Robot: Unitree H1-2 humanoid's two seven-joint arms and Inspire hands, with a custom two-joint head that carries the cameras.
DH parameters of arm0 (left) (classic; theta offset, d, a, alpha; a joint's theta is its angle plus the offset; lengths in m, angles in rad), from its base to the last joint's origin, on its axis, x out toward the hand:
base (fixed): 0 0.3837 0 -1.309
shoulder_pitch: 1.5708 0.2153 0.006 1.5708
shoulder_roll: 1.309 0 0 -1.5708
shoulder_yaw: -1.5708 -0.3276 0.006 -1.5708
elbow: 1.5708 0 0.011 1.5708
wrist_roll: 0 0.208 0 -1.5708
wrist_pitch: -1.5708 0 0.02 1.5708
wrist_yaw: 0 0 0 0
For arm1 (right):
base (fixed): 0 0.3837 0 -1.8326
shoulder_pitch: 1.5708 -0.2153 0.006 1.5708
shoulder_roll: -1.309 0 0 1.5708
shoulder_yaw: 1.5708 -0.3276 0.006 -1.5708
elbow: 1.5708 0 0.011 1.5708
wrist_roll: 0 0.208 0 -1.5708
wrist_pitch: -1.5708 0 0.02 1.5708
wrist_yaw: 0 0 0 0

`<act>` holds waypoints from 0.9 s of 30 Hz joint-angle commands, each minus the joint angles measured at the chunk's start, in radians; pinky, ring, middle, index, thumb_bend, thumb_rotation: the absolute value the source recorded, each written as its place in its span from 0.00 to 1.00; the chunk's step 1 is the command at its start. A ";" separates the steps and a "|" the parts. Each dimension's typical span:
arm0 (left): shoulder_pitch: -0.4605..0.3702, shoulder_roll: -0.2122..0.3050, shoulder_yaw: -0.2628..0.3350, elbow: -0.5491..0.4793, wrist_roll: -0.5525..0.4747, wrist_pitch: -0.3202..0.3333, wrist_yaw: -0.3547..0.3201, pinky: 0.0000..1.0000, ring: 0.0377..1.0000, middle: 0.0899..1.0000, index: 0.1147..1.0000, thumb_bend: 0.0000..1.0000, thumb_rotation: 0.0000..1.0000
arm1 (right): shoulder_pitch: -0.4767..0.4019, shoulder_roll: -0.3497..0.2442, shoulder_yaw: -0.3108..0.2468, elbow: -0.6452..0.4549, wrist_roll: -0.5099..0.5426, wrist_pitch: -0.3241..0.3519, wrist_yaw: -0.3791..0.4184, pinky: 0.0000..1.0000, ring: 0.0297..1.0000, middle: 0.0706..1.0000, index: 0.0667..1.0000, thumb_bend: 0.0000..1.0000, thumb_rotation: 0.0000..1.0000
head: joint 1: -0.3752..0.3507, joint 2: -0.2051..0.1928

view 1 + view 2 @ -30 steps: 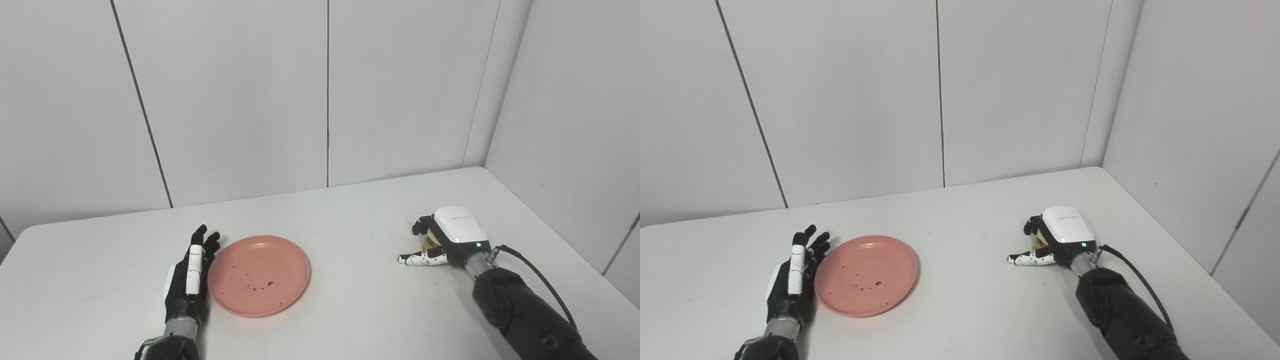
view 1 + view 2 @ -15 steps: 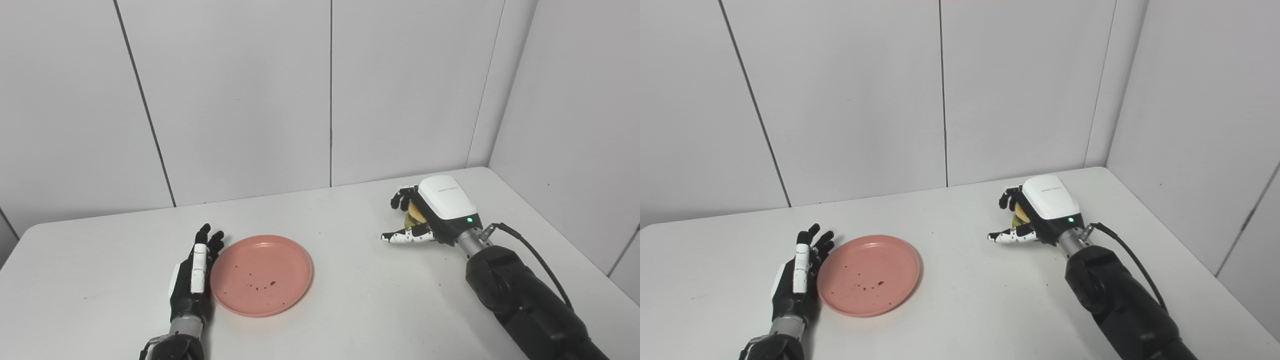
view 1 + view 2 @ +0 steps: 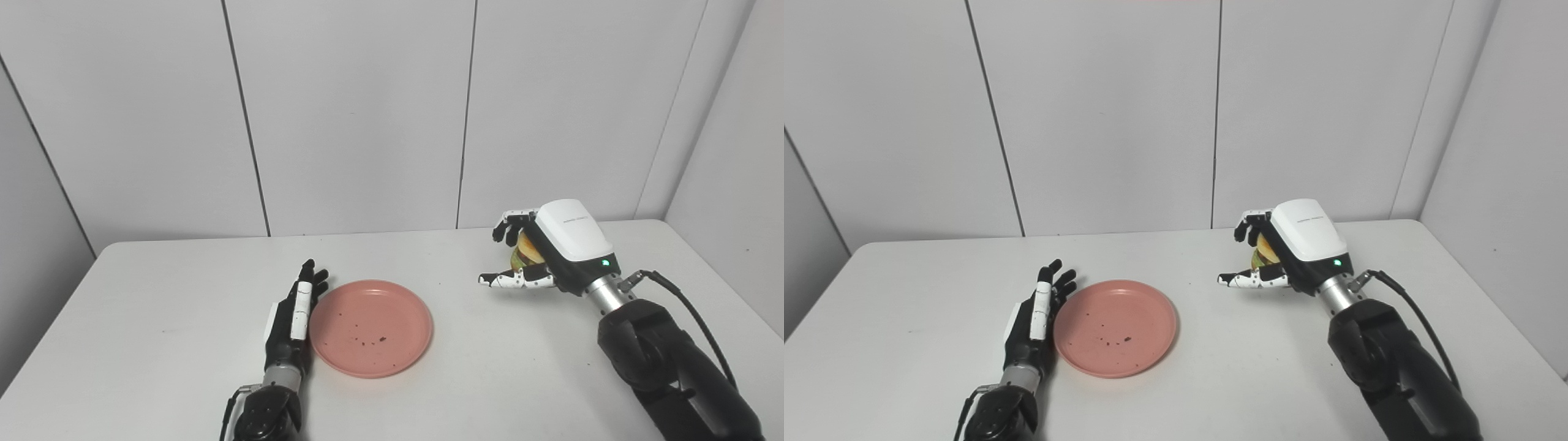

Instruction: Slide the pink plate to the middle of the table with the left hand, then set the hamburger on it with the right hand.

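Observation:
The pink plate (image 3: 371, 326) lies flat on the white table, with a few dark crumbs on it. My left hand (image 3: 293, 313) rests on edge along the plate's left rim, fingers straight and open. My right hand (image 3: 545, 254) hangs above the table to the right of the plate, shut on the hamburger (image 3: 528, 252). Only a sliver of bun and green filling shows between its fingers and the white back of the hand. In the right eye view the hamburger (image 3: 1265, 251) sits the same way inside the right hand (image 3: 1286, 248).
The white table (image 3: 153, 343) has rounded corners and stands against grey panel walls at the back and right. A black cable (image 3: 692, 312) runs along the right forearm.
The right hand has lifted the hamburger off the table and carried it up and left toward the plate. The camera has turned left, shifting the whole picture right. The left hand and plate stay together.

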 commanded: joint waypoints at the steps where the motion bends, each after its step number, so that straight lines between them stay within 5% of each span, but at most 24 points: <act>1: -0.030 -0.037 -0.026 -0.001 0.007 0.019 -0.012 1.00 0.91 0.89 0.92 0.93 0.95 | -0.056 0.010 -0.005 -0.014 0.007 -0.037 -0.011 0.34 0.39 0.45 0.47 0.65 0.64 | 0.012 -0.001; 8: -0.031 -0.053 -0.023 0.003 0.002 0.021 -0.004 1.00 0.93 0.89 0.93 0.94 0.94 | -0.103 0.088 0.049 0.059 -0.020 -0.069 -0.035 0.39 0.40 0.44 0.48 0.68 0.68 | 0.044 -0.005; 15: -0.032 -0.062 -0.030 0.009 0.020 0.010 0.008 1.00 0.92 0.88 0.91 0.92 0.96 | -0.137 0.162 0.079 0.104 -0.010 -0.087 -0.034 0.32 0.36 0.41 0.49 0.68 0.71 | 0.072 -0.007; 22: -0.029 -0.070 -0.031 0.014 0.026 0.003 0.012 0.99 0.93 0.87 0.89 0.91 0.96 | -0.165 0.208 0.107 0.138 -0.026 -0.093 -0.037 0.38 0.43 0.48 0.48 0.68 0.71 | 0.104 -0.005; 27: -0.028 -0.074 -0.033 0.020 0.031 -0.007 0.014 0.99 0.92 0.86 0.87 0.91 0.98 | -0.174 0.227 0.120 0.150 -0.028 -0.104 -0.042 0.33 0.38 0.44 0.48 0.68 0.68 | 0.123 -0.004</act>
